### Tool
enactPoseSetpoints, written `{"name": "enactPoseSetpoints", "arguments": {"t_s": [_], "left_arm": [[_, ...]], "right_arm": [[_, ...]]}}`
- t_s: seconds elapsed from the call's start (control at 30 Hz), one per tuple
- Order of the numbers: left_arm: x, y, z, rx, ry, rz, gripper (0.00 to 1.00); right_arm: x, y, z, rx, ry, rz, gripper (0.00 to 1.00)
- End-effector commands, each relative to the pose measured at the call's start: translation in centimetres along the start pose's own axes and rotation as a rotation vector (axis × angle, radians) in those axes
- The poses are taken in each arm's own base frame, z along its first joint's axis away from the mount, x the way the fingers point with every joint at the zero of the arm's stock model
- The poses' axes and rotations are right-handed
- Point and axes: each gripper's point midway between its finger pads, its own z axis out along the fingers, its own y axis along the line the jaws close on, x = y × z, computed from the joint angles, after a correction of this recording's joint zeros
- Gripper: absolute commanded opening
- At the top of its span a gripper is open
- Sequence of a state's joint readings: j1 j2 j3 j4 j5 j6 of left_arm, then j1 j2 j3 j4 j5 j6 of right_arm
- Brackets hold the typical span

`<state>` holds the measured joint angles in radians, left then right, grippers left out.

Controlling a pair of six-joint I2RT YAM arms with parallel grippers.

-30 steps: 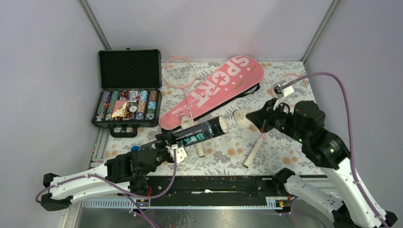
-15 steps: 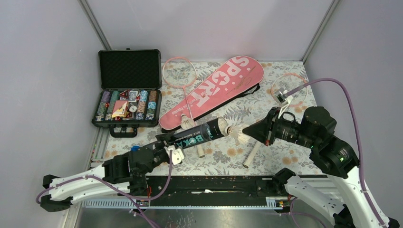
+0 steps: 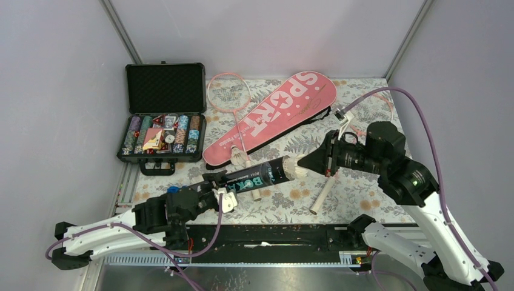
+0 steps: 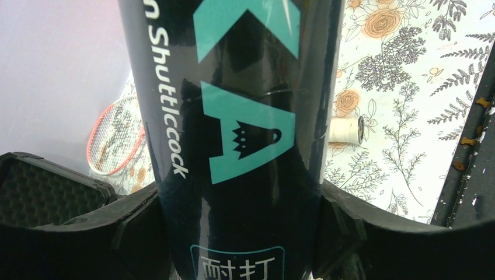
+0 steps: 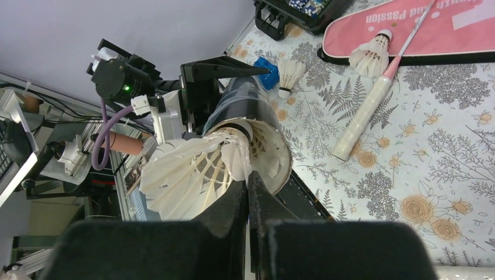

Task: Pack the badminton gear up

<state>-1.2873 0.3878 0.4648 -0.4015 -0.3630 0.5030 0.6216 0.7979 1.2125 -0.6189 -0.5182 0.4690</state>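
My left gripper [image 3: 219, 184] is shut on the long black tube [image 3: 257, 173] with teal lettering, near its closed end; the tube fills the left wrist view [image 4: 233, 116] between both fingers [image 4: 134, 224]. My right gripper [image 5: 248, 184] is shut on the feathers of a white shuttlecock [image 5: 187, 172], whose cork end sits in the tube's open mouth [image 5: 265, 151]. In the top view the right gripper [image 3: 301, 162] meets the tube's mouth. One pink racket [image 3: 229, 92] lies across the pink SPORT bag [image 3: 276, 112]. The second racket's handle [image 3: 321, 194] shows below my right arm.
An open black case of poker chips [image 3: 163, 130] stands at the far left. A loose shuttlecock [image 3: 240, 156] rests at the bag's near end, and another [image 5: 289, 73] lies by a small blue block [image 5: 265, 64]. Grey walls close the back and sides.
My right gripper has carried the shuttlecock left, from above the second racket's handle to the tube's open mouth. The left gripper has kept its hold; the tube has shifted slightly.
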Motion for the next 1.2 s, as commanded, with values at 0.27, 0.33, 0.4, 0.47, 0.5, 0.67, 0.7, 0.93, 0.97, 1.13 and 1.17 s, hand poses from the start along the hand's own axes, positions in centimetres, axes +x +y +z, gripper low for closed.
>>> {"name": "enactPoseSetpoints", "arguments": {"t_s": [0.27, 0.33, 0.4, 0.47, 0.5, 0.67, 0.7, 0.93, 0.97, 1.13, 1.17], "left_arm": [[-3.7, 1.7, -0.7, -0.037, -0.134, -0.044, 0.27], [-3.7, 1.7, -0.6, -0.034, -0.132, -0.045, 0.27], [-3.8, 1.6, -0.6, -0.032, -0.133, -0.047, 0.27], [-3.7, 1.6, -0.6, -0.033, -0.133, -0.046, 0.27], [-3.8, 1.7, -0.7, -0.035, -0.134, -0.047, 0.27], [-3.8, 1.7, -0.7, -0.036, -0.137, -0.045, 0.27], [-3.7, 1.7, -0.7, -0.036, -0.136, -0.045, 0.27], [-3.7, 1.6, -0.6, -0.033, -0.134, -0.042, 0.27], [-3.7, 1.6, -0.6, -0.033, -0.133, -0.041, 0.27], [-3.5, 1.5, -0.4, -0.030, -0.124, -0.036, 0.27], [-3.5, 1.5, -0.4, -0.029, -0.121, -0.033, 0.27]], "right_arm": [[-0.1, 0.3, 2.3, -0.078, 0.020, 0.072, 0.00], [0.1, 0.3, 2.7, -0.086, 0.028, 0.089, 0.00], [0.4, -0.1, 3.0, -0.079, 0.041, 0.100, 0.00], [0.6, -0.5, 3.2, -0.067, 0.044, 0.107, 0.00], [0.6, -0.6, 3.3, -0.065, 0.043, 0.109, 0.00], [0.7, -1.0, 4.0, -0.056, 0.054, 0.142, 0.00], [0.8, -1.2, 4.1, -0.049, 0.055, 0.147, 0.00], [1.0, -2.0, 5.1, -0.030, 0.061, 0.183, 0.00], [1.1, -2.2, 5.2, -0.025, 0.063, 0.188, 0.00], [1.2, -2.8, 5.7, -0.010, 0.062, 0.205, 0.00], [1.3, -2.8, 5.8, -0.010, 0.061, 0.208, 0.00]]}}
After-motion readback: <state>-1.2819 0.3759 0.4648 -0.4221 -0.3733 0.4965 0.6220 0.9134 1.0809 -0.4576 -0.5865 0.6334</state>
